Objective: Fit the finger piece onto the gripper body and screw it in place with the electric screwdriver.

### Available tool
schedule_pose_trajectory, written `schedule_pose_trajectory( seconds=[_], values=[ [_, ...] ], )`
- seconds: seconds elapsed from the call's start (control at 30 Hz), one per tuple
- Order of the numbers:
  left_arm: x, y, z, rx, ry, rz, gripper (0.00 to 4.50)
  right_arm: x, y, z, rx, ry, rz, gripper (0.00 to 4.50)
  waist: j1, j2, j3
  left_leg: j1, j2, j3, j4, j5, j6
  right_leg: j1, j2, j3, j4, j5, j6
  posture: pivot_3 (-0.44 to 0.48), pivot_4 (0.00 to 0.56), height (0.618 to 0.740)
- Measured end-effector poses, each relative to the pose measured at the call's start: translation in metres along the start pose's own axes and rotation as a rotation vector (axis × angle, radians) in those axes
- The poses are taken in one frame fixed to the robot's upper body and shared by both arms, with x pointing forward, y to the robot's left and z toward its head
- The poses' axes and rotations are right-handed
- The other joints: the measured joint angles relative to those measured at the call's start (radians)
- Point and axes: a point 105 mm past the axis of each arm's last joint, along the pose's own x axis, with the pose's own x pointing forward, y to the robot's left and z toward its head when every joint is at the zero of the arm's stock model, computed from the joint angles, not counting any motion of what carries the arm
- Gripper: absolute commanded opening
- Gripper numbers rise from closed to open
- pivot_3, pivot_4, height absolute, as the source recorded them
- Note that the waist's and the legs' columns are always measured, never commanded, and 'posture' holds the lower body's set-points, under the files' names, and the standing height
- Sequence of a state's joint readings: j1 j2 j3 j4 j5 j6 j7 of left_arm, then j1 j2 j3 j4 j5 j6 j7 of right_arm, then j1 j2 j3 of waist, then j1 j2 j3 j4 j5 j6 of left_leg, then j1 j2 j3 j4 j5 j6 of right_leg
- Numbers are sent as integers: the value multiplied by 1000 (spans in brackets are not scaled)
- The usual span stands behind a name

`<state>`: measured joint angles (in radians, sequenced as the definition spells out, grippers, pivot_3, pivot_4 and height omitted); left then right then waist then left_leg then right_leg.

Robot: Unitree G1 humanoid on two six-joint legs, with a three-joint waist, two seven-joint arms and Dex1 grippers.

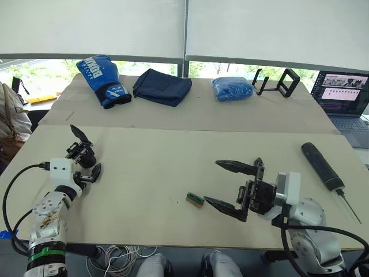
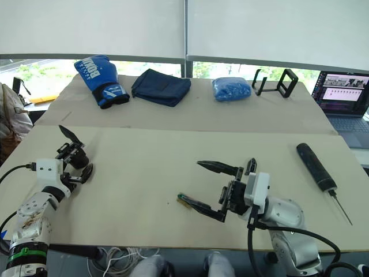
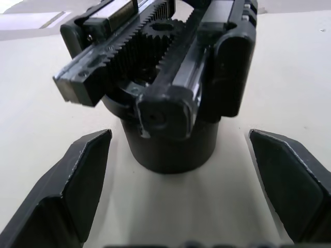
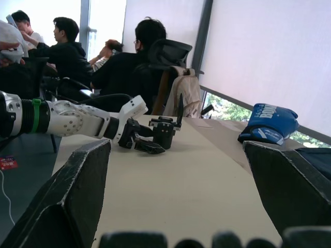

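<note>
Left pincer (image 1: 86, 167) is wide open around the body (image 1: 82, 151) near the worktop's left edge: close on its round base. Right pincer (image 1: 222, 183) is wide open, empty, near the front edge; screwdriver (image 1: 323, 166) lies by the right edge

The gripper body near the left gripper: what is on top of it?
On top of the gripper body, toothed black bars and a small gear are visible, and one pointed finger sticks up. The round base hides what lies underneath it.
</note>
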<state>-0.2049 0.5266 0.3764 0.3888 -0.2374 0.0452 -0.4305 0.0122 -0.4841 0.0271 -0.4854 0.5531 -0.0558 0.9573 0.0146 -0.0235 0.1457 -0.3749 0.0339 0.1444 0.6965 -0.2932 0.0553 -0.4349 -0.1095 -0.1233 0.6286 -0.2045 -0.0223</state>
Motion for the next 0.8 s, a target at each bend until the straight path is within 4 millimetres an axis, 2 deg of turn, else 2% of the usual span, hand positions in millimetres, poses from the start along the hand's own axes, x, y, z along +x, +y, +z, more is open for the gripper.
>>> schedule_pose_trajectory(
  seconds=[0.2, 0.3, 0.4, 0.6, 0.67, 0.8],
  values=[
    [5, 3, 1, -2, -12, 9, 4500, -4, 2, -5, 5, 20, -9, 4468, -2, 0, 0, 0, 0, 0, 0, 0, 0, 0, 0, 0, 0, 0, 0, 0, 150, 740],
    [6, 4, 1, 4, -10, -2, 3622, -10, 6, -10, 14, 38, -19, 4500, -2, 0, 0, 0, 0, 0, 0, 0, 0, 0, 0, 0, 0, 0, 0, 0, 150, 740],
    [8, 4, 1, 0, -14, -8, 2281, -13, 10, -13, 15, 46, -17, 4500, -2, 0, 0, 0, 0, 0, 0, 0, 0, 0, 0, 0, 0, 0, 0, 0, 150, 740],
    [10, 4, 2, -12, -34, -9, 2288, -23, 18, -19, 32, 69, -22, 4500, 0, 0, 0, 0, 0, 0, 0, 0, 0, 0, 0, 0, 0, 0, 0, 0, 150, 740],
    [8, -1, 2, -65, -72, -24, 2288, -27, 19, -22, 36, 78, -31, 4500, 0, 0, 0, 0, 0, 0, 0, 0, 0, 0, -1, 0, 0, 0, 0, 0, 150, 740],
    [-4, -35, 13, -87, -147, -199, 2288, -31, 20, -22, 27, 88, -26, 4500, 1, -5, 3, -3, 0, -1, 1, 0, 0, -1, -2, 0, -1, 0, 1, 0, 150, 740]
  ],
)
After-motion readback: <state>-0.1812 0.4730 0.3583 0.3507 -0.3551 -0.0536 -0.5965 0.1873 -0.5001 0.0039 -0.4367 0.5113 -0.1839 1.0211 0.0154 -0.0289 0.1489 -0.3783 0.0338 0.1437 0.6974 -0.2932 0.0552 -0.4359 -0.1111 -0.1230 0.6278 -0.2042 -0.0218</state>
